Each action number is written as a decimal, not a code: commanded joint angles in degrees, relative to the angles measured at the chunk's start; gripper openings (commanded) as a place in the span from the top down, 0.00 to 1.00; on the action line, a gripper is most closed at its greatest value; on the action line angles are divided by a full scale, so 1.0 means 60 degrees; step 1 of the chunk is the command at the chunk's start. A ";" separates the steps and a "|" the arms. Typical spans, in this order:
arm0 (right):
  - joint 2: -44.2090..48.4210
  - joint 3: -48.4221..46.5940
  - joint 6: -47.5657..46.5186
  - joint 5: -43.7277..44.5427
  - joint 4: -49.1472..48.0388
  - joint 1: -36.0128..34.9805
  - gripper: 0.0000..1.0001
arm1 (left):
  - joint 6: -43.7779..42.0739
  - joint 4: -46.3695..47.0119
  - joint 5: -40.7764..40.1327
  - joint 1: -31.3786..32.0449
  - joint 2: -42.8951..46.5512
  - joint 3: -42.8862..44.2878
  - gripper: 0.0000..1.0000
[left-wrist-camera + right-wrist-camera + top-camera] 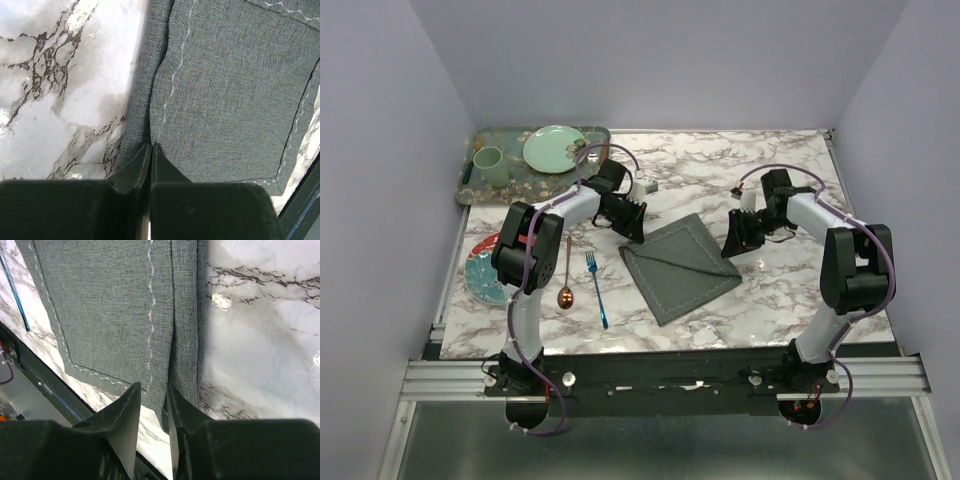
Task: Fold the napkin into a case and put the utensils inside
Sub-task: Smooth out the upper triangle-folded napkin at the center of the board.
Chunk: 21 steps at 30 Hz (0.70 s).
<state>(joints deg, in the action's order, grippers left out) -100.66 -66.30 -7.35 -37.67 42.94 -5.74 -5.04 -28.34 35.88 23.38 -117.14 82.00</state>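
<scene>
Pinching napkin (225, 100) edge, left claw (151, 146) closed, right claw (152, 388) slightly parted

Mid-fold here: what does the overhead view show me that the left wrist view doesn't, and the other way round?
Overhead only: the whole folded napkin, the blue fork and copper spoon lying on the table left of it, the tray at the far left, and the right pincer at the napkin's right corner. Left wrist only: the left pincer closed tight on a folded napkin edge, with the stitched border up close. Both: the grey napkin and the marble table.
</scene>
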 commanded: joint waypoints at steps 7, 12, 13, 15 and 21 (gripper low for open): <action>0.0412 0.0064 0.0097 -0.0064 -0.0256 -0.0084 0.64 | 0.0107 -0.0037 0.0129 0.0015 -0.0515 0.0338 0.92; 0.0883 -0.0009 0.0464 -0.0767 -0.0681 -0.0215 0.64 | 0.0195 0.0123 0.0202 0.0015 -0.0603 0.0265 0.92; 0.0883 -0.0024 0.0508 -0.0854 -0.0711 -0.0274 0.64 | 0.0239 0.0138 0.0216 0.0015 -0.0618 0.0279 0.92; 0.0767 -0.0024 0.0610 -0.1118 -0.0740 -0.0420 0.64 | 0.0268 0.0138 0.0231 0.0015 -0.0662 0.0308 0.92; 0.0269 0.0225 0.0889 -0.1091 -0.1047 -0.0757 0.66 | 0.0283 0.0006 0.0290 -0.0029 -0.0618 0.0426 0.82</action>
<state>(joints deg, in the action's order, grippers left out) -96.95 -66.24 -3.70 -42.85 39.05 -8.99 -3.40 -28.14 36.82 23.35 -119.72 83.24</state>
